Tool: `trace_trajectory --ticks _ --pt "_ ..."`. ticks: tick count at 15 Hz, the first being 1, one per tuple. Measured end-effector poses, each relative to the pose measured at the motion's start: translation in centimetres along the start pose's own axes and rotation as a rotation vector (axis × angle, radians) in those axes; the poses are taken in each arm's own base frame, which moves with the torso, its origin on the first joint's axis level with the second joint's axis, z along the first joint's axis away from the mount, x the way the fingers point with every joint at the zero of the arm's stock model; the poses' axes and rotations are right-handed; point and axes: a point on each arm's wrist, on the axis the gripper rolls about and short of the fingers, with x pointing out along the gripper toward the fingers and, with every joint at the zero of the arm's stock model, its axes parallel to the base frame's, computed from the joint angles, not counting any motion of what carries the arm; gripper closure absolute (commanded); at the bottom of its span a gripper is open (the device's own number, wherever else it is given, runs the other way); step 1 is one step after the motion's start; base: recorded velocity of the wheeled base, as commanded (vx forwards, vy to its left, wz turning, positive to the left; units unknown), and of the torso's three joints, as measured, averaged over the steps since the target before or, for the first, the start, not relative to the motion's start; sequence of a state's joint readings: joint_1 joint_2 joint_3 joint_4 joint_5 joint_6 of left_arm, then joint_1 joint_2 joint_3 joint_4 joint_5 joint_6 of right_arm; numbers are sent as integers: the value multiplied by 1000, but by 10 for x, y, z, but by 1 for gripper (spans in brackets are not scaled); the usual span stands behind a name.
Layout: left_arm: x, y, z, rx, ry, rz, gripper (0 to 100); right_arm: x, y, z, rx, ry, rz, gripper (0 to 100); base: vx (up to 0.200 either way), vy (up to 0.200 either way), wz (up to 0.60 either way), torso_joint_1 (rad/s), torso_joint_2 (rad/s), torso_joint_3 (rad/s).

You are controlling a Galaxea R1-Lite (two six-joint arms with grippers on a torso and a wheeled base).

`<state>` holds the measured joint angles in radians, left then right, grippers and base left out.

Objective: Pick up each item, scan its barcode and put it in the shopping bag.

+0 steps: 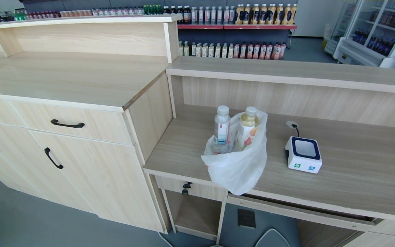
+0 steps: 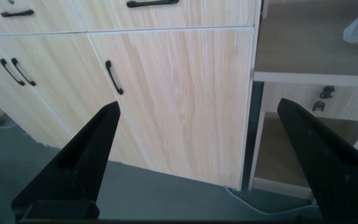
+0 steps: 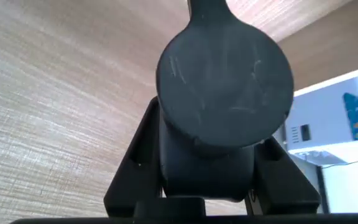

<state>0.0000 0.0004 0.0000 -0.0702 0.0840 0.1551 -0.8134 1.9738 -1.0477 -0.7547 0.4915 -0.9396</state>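
Your head camera looks down over the table. Your left wrist camera faces the shared cabinet at nine o'clock; your right wrist camera hugs a wood surface.

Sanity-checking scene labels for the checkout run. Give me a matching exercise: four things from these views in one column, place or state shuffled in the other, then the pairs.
Things
1. clear plastic bottle with white cap
2. yellow-drink bottle with white cap
3. white square scanner with dark-framed top
4. left gripper

Places or states
A. on the wooden counter, beside the white plastic shopping bag, apart from it
B. in the bag, on the scanner's side
C. jaws open, facing pale wooden cabinet doors
D. in the bag, on the side away from the scanner

Pairs: 1-D, 2-B, 3-A, 4-C
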Motion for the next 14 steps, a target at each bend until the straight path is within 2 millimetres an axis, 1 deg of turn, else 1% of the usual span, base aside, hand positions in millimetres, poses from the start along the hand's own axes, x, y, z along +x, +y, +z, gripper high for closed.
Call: trace_trajectory --ticks 1,2,3,4,6,8,9,10,12,14 --pt "0 0 0 0 0 0 0 -19 -3 20 -86 -29 -21 100 0 0 0 0 0 0" --pt "0 0 0 0 0 0 0 -43 -1 46 -198 -74 -43 100 0 0 0 0 0 0" --pt "0 0 0 0 0 0 0 -66 9 72 -318 -138 -58 100 0 0 0 0 0 0" --pt "0 0 0 0 0 0 0 -81 24 96 -424 -212 -68 100 0 0 0 0 0 0" --pt "0 0 0 0 0 0 0 -115 70 154 -733 -435 -104 100 0 0 0 0 0 0" --pt "0 0 0 0 0 0 0 -150 106 197 -1059 -664 -207 100 0 0 0 0 0 0" --pt "0 0 0 0 0 0 0 -170 122 213 -1220 -779 -281 100 0 0 0 0 0 0" --pt "0 0 0 0 0 0 0 -187 135 222 -1337 -875 -337 100 0 0 0 0 0 0" --pt "0 0 0 0 0 0 0 -214 160 231 -1460 -1064 -342 100 0 0 0 0 0 0" --pt "0 0 0 0 0 0 0 -232 177 235 -1531 -1215 -347 100 0 0 0 0 0 0"
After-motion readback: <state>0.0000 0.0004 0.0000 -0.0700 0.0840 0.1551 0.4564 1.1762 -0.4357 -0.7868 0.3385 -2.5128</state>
